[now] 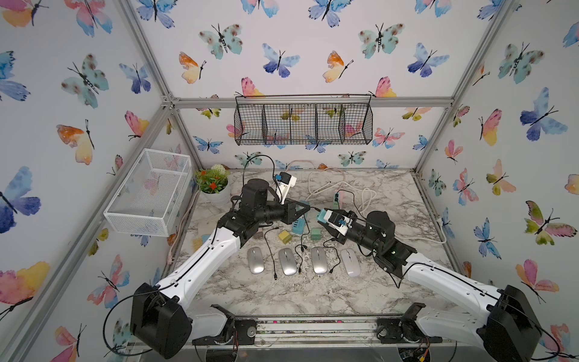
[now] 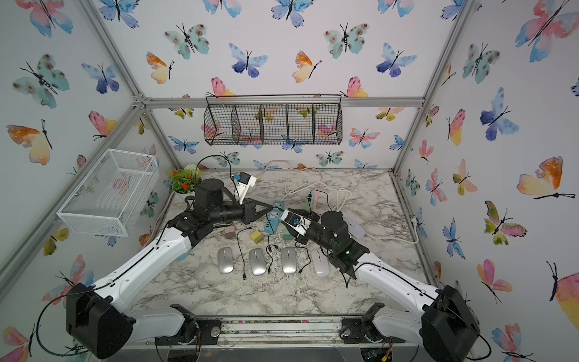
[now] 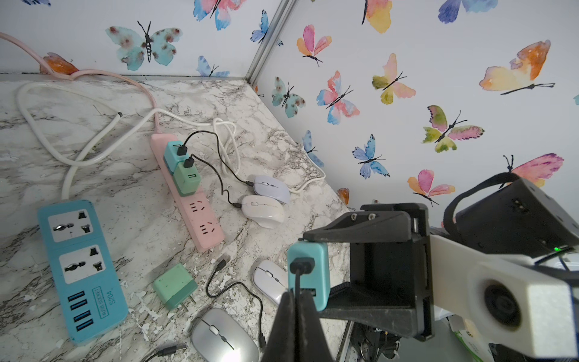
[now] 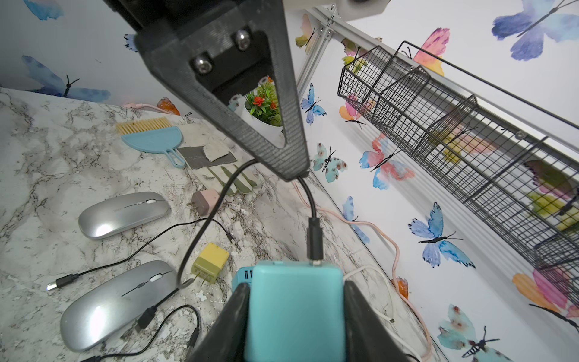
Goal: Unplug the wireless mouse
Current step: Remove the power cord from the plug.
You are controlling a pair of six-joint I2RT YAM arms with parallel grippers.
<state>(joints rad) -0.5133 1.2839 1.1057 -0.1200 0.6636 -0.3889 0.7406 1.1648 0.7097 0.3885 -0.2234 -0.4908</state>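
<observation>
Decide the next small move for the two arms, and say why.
Probably draw the left gripper straight away from the charger, pulling the plug out. It pinches the cable near the plug, and the right gripper clamps the raised charger, so the plug is all that joins them.

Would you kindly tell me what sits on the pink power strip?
A teal charger and a green charger, each with a black cable plugged in; their prongs are hidden.
</observation>
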